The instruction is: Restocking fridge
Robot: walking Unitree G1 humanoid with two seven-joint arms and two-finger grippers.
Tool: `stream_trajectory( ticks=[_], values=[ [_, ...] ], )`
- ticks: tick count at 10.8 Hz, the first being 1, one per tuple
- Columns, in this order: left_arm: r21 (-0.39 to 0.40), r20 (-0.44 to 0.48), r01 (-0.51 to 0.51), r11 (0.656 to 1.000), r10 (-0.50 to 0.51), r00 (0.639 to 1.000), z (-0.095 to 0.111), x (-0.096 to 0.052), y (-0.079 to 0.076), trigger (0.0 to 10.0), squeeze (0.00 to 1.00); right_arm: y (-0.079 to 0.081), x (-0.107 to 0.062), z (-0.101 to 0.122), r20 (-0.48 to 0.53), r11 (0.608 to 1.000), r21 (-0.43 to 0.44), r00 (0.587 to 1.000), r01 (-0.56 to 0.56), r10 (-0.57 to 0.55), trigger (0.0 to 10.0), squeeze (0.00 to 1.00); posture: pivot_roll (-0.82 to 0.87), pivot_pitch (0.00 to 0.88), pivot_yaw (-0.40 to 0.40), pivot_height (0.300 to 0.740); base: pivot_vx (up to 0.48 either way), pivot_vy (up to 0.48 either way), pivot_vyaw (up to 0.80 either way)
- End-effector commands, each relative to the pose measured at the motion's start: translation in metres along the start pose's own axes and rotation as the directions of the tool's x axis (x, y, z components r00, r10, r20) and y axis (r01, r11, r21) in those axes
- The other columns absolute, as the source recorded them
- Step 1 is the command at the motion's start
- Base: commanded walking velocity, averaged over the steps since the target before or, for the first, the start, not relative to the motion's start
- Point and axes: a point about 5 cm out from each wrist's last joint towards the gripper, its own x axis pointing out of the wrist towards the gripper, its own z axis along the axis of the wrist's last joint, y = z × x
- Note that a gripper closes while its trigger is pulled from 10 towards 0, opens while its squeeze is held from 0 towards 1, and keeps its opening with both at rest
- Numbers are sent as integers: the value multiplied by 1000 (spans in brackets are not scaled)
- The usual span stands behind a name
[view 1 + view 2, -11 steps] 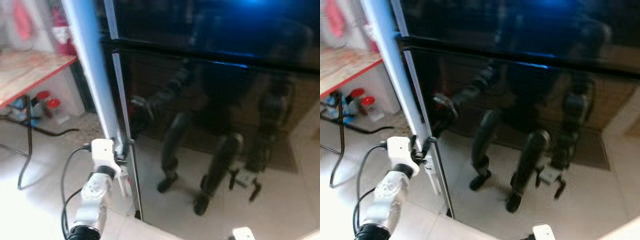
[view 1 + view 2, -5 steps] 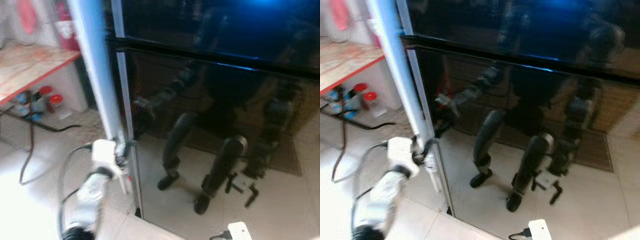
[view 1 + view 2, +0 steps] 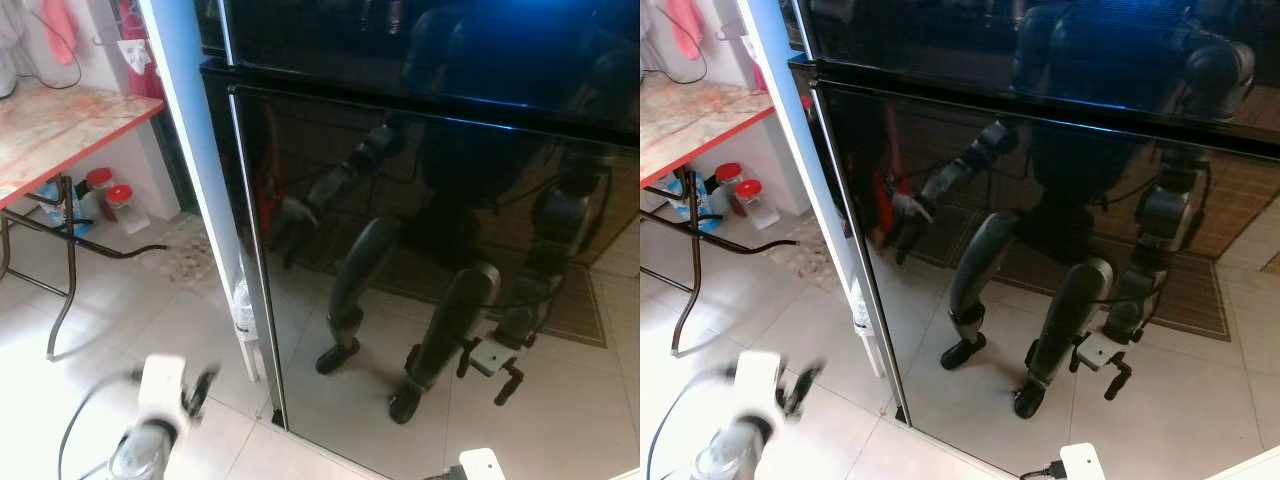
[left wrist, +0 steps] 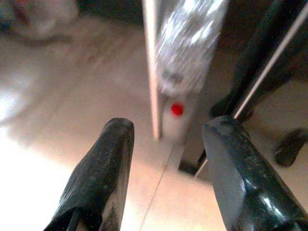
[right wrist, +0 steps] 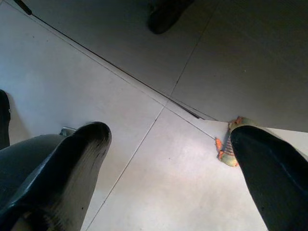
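We stand before the fridge (image 3: 420,200), its glossy black door mirroring our own body and legs. The door sits slightly ajar along its left edge, where a pale blue-white side panel (image 3: 190,150) runs down toward the floor. In the gap at the foot of that edge clear plastic wrap covers part of the upright beside the door, and the left wrist view shows it close up, crinkled and shiny (image 4: 187,43), with a small container bearing a red dot (image 4: 176,109) just below it.

Our left claw (image 3: 190,392) hangs low, left of the fridge's door edge and apart from it, blurred. Its two black fingers (image 4: 108,168) are spread wide with nothing between them, pointing at the plastic wrap.

Our right claw (image 5: 168,163) hangs over the tiled floor (image 5: 159,192) by the fridge's lower right corner, fingers wide apart and empty; a small orange and green scrap (image 5: 227,149) lies on the tiles beside one finger.

Left of the fridge stands a worktop (image 3: 60,130) with a red edge and folding legs. Beneath it, near the wall, sit two jars with red lids (image 3: 110,200), and a black cable (image 3: 120,252) trails across the floor.
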Motion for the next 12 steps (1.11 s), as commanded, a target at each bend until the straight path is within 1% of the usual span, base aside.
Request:
stream_trajectory(
  ticks=[1, 2, 3, 4, 5, 6, 7, 10, 12],
  values=[
    [-4, -64, -58, 998, 57, 996, -8, 6, 7, 10000, 0, -1, 0, 2, 4, 1000, 5, 1000, 1, -1, 10000, 0, -86, 0, -27, 740, 0, 0, 0],
    [-41, -117, -73, 996, 68, 991, -15, 9, 8, 10000, 0, -1, 0, 2, 7, 1000, 12, 1000, 2, -2, 10000, 0, -89, 0, -29, 740, 0, 0, 0],
    [-56, -225, -107, 993, 92, 970, -31, 10, 9, 10000, 0, -1, 0, 2, 10, 999, 31, 1000, 10, -10, 10000, 0, -98, 0, -24, 740, 0, 0, 0],
    [-36, -298, -113, 993, 97, 950, -44, 8, 9, 10000, 0, 0, 0, 1, 13, 999, 50, 1000, 15, -16, 10000, 0, -98, 0, -21, 740, 0, 0, 0],
    [-9, -387, -117, 993, 105, 916, -60, 1, 9, 10000, 0, 0, 0, 1, 12, 998, 60, 1000, 14, -15, 10000, 0, -90, 0, -25, 740, 0, 0, 0],
    [10, -470, -150, 989, 137, 872, -76, -9, 13, 10000, 0, 2, 0, 0, 13, 996, 87, 1000, 15, -16, 10000, 0, -113, 0, -13, 740, 0, 0, 0],
    [23, -496, -140, 990, 133, 858, -82, -13, 10, 10000, 0, 2, 0, -1, 11, 994, 109, 1000, 26, -28, 10000, 0, -116, 0, -12, 740, 0, 0, 0],
    [-4, -502, -164, 986, 140, 853, -88, -16, 4, 10000, 0, 1, 0, -3, -2, 992, 125, 1000, 26, -26, 10000, 0, -103, 0, -23, 740, 0, 0, 0],
    [-1, -535, -158, 987, 133, 834, -100, -27, 1, 10000, 0, 2, 0, -4, -10, 993, 113, 1000, 18, -17, 10000, 0, -106, 0, -22, 740, 0, 0, -763]
  ],
)
